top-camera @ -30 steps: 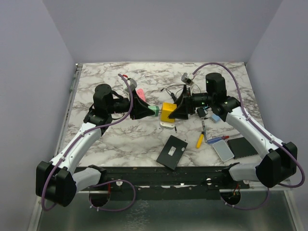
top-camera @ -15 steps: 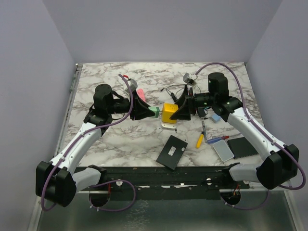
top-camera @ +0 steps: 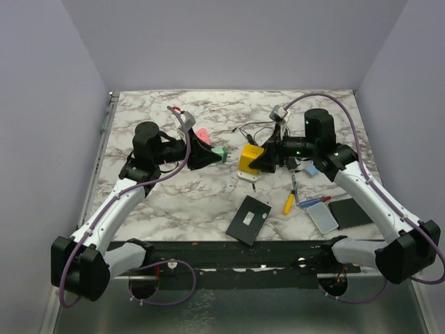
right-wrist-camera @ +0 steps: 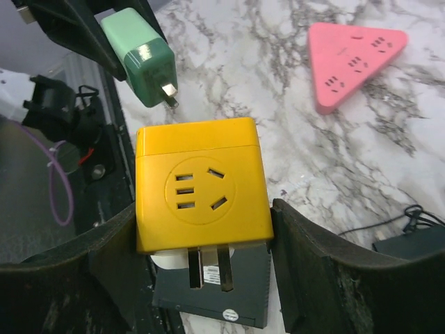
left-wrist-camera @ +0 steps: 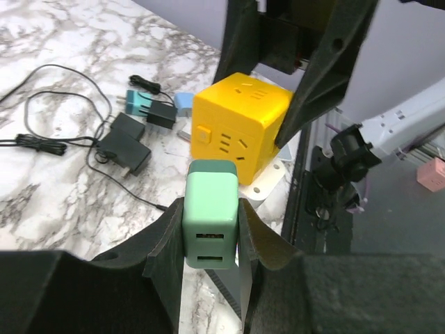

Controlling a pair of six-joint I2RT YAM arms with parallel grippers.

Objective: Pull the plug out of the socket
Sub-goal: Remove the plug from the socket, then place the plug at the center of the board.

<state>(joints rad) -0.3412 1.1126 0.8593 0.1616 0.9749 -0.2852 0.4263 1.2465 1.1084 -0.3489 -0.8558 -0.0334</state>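
Plug (left-wrist-camera: 211, 216), one, gripped apart from the one yellow socket (left-wrist-camera: 240, 122).

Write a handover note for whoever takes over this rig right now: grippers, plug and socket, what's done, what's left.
Left gripper: shut on the green plug, one finger on each side.
Right gripper: shut on the yellow socket.
Plug and socket: apart, with a clear gap between them.
Done: the plug is out of the socket.
Left: probably only to set both down and let go.
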